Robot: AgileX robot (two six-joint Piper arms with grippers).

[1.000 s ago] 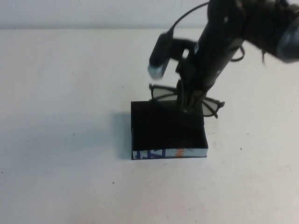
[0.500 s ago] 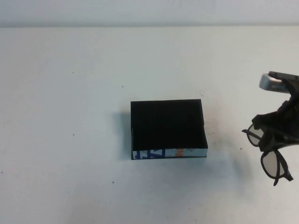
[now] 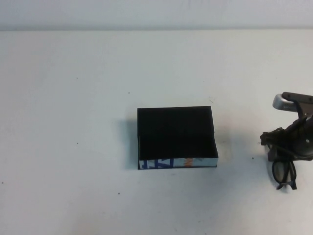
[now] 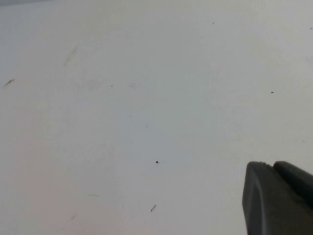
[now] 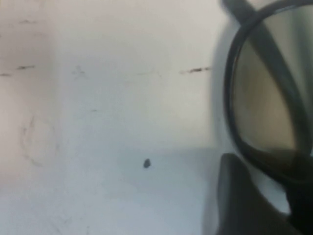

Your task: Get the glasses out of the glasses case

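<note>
Both arms idle-ish: right tool (image 3: 288, 149) grips glasses (image 3: 283, 172) low at surface (image 3: 73, 98) right edge, well apart from glasses case (image 3: 177, 138); left tool (image 4: 279, 200) state unclear.

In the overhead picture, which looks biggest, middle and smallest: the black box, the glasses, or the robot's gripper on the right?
1. Glasses case, clearly largest.
2. Right gripper, at the table's right edge and partly cut off, so unsure.
3. Glasses, partly hidden beneath it.
The left gripper is outside this view.
</note>
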